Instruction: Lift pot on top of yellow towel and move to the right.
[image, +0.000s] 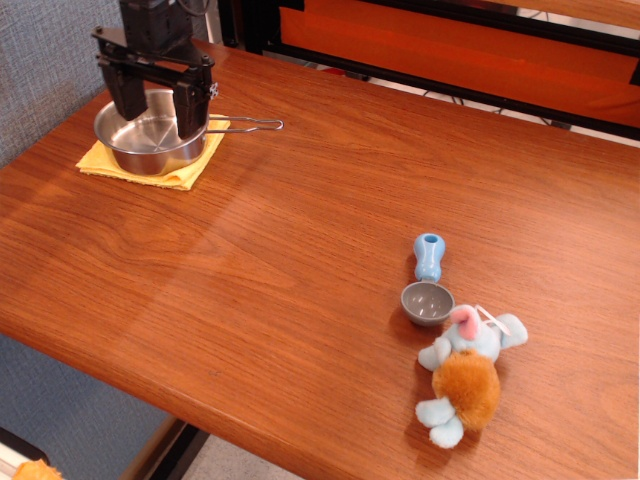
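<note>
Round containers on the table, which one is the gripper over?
The steel pot on the yellow towel, far left; the open gripper hangs over it. The small grey bowl sits far off by the plush toy.

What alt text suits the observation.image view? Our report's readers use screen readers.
An open black gripper hangs over a shiny steel pot on a yellow towel at the far left of a wooden table. Near the right edge lie a blue spoon and a plush mouse.
</note>
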